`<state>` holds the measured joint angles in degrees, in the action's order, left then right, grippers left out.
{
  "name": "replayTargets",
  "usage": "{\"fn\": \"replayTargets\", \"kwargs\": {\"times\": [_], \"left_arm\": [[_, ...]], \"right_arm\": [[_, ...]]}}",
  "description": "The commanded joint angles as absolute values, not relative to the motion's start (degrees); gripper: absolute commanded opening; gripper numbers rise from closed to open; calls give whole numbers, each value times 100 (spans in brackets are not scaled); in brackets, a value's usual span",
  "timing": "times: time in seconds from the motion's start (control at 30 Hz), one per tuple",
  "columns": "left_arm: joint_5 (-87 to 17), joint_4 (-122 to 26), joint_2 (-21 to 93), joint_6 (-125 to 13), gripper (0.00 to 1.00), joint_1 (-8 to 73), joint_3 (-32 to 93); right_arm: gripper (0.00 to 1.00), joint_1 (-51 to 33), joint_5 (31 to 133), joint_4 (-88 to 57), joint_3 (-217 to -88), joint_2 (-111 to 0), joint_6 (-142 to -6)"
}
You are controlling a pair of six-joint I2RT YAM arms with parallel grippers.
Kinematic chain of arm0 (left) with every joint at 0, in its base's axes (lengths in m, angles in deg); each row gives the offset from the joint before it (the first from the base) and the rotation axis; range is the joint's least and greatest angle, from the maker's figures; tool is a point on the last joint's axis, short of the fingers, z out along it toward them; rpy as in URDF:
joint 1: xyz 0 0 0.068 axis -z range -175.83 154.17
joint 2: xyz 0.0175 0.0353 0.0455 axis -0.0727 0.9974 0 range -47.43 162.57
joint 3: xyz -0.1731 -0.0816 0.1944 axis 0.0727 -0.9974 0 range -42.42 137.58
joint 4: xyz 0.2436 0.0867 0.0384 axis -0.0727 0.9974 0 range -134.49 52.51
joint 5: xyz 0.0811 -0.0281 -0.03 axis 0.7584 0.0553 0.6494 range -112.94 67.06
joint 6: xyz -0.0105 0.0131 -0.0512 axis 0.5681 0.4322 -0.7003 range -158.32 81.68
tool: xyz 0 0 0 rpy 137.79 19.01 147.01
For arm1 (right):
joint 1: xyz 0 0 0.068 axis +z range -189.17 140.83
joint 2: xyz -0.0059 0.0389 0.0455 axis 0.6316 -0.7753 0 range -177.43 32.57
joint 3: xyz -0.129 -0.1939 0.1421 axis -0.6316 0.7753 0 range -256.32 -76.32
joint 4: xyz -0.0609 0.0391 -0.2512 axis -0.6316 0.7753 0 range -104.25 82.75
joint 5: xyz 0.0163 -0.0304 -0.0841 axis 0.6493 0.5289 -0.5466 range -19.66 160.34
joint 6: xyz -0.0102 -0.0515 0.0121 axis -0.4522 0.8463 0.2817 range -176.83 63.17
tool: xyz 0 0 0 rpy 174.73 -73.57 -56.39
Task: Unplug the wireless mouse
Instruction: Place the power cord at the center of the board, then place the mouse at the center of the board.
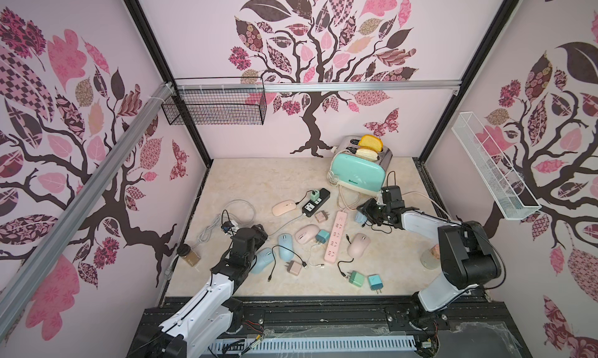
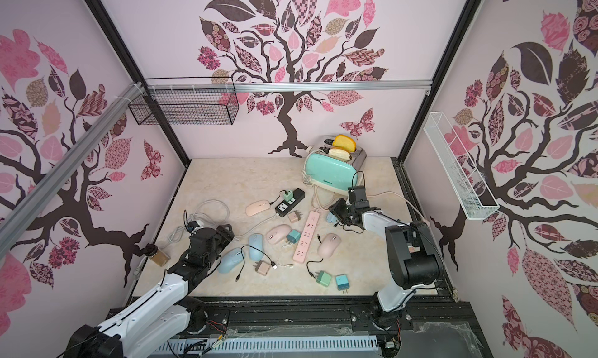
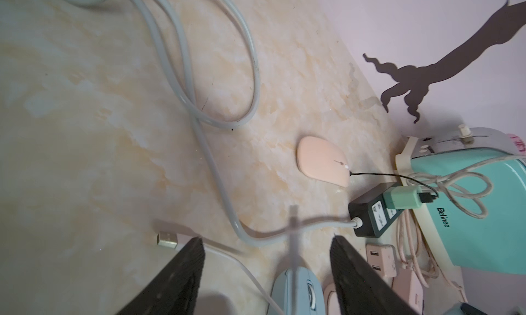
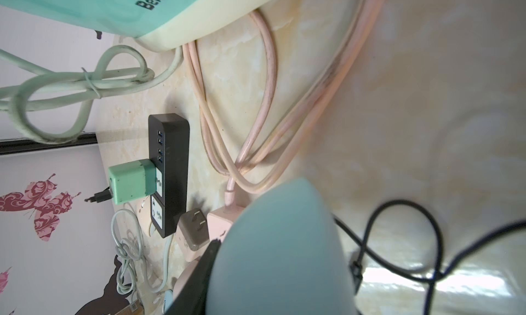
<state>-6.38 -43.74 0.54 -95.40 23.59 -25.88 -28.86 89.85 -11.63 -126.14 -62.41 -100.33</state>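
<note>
My right gripper (image 1: 362, 215) is shut on a light blue wireless mouse (image 4: 279, 242), held just above the table next to the toaster; one dark finger (image 4: 199, 276) shows beside it. A black cable (image 4: 432, 242) loops on the table by the mouse, with its plug (image 4: 355, 266) at the mouse's edge; I cannot tell whether it is plugged in. My left gripper (image 3: 267, 242) is open with nothing between its fingers, above another blue mouse (image 3: 296, 290). A blurred thin strand runs up from that mouse. A white cable's USB plug (image 3: 166, 239) lies beside one finger.
A pink mouse (image 1: 284, 208) is wired to a green charger (image 1: 314, 196) in a black power strip (image 1: 316, 202). A pink power strip (image 1: 335, 241), other mice, several chargers and loose cables crowd the middle. A mint toaster (image 1: 357, 172) stands at the back and a small jar (image 1: 187, 256) at the left.
</note>
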Motion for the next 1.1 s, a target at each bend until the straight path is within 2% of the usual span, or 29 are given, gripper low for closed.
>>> {"fn": "replayTargets", "kwargs": {"times": [0.0,0.23,0.33,0.5,0.73,0.77,0.87,0.9,0.97,1.03,1.07], "left_arm": [[-565,-4200,-347,-9509,81,2333,-2463],[-473,-4245,-1191,-9629,85,2341,-2622],[-539,-4203,-1212,-9641,85,2341,-2592],[-619,-4156,-1197,-9571,85,2333,-2572],[-543,-4078,-1459,-9457,85,2333,-2645],[-540,-4082,-1449,-9449,85,2336,-2638],[-564,-4047,-1412,-9473,85,2338,-2599],[-563,-4033,-1403,-9481,85,2336,-2590],[-558,-4019,-1413,-9483,85,2333,-2589],[-556,-4013,-1417,-9492,85,2338,-2591],[-553,-4017,-1412,-9490,85,2338,-2590]], "right_arm": [[0,-2882,9010,-1291,-12579,-6073,-10114],[0,-2943,8518,-723,-11584,-4245,-10101],[0,-3057,8321,-698,-11013,-3854,-10357],[0,-3256,7920,-498,-10636,-3816,-10370],[2,-3503,8016,-593,-10400,-4305,-10503],[7,-3510,8002,-545,-10400,-4364,-10543],[46,-3512,7831,-376,-10333,-4304,-10804],[53,-3512,7717,-257,-10322,-4221,-10907],[58,-3509,7484,53,-10367,-4026,-11020],[69,-3511,7231,391,-10440,-3803,-11124],[83,-3512,7157,509,-10484,-3702,-11161]]}}
